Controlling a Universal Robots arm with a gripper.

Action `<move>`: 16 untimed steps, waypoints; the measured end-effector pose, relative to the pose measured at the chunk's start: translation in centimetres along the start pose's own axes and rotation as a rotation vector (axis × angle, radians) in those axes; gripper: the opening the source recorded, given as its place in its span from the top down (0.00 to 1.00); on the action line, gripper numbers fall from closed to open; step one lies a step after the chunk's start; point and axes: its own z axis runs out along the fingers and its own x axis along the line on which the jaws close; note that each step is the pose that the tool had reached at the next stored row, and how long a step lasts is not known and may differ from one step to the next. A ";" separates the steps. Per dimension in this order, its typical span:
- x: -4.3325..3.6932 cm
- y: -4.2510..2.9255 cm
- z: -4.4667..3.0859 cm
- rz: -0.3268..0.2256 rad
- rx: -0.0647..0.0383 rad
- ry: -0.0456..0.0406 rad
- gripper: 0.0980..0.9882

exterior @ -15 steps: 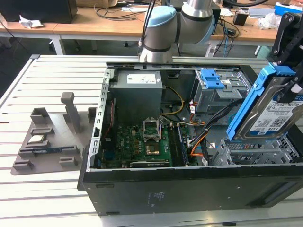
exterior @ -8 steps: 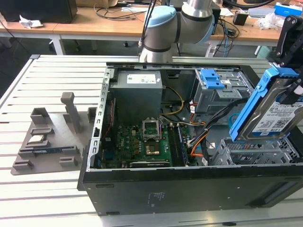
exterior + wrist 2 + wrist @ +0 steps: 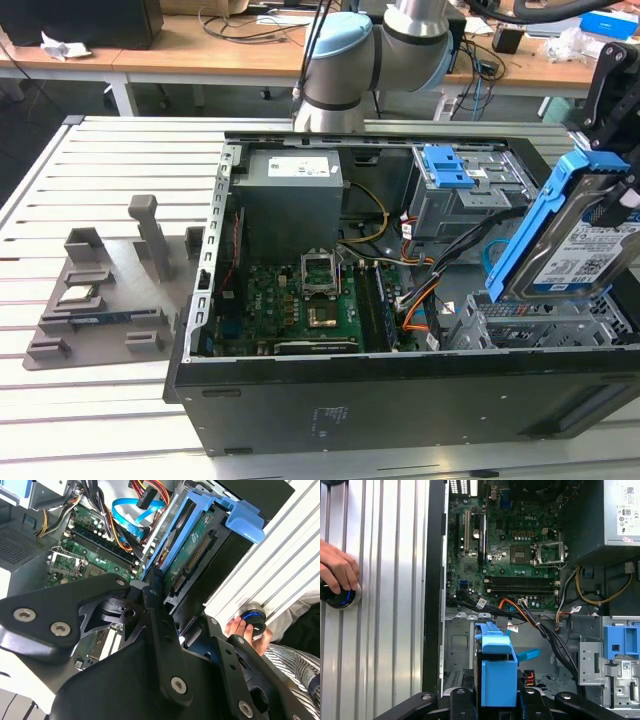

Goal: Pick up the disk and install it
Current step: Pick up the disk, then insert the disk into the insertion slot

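Table: slatted aluminium bench point(image 3: 100, 160) with everything parked on it, so the rig had a flat, fixed base.
Case: open desktop tower point(image 3: 400, 400) lying on its side, panel off, guts facing up so the arm could get in from above.
Arm: robot arm point(image 3: 350, 60) stood at 12 o'clock of the case in the exterior view.
Power supply: grey box point(image 3: 290, 200) at roughly 11 o'clock inside the case.
Motherboard: green board point(image 3: 300, 300) around 7 o'clock, well apart from the disk work.
Upper cage: grey metal cage with a blue latch point(image 3: 470, 190) at about 1 o'clock, not the target as far as I could judge.
Lower bay: empty metal drive bay point(image 3: 540, 325) at 4 o'clock, looked like where the drive was meant to go.
Parts stand: grey fixture point(image 3: 110, 290) at 9 o'clock, outside the case, with a small silver chip point(image 3: 78, 294) sitting on it.
Disk: hard drive in its blue bracket point(image 3: 585, 255), tilted steeply on edge, lower end down at the lower bay at 4 o'clock, not lying flat in it yet.
Claw: gripper point(image 3: 497, 705) was clamped on the disk's upper end, keeping it angled for the slot.
Hand: a person's hand point(image 3: 337, 572) rested on a round blue-lit button point(image 3: 340, 596) on the table beside the case, probably a safety control.
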 end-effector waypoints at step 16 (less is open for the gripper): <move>-0.01 0.62 0.65 0.015 0.000 -0.0006 0.70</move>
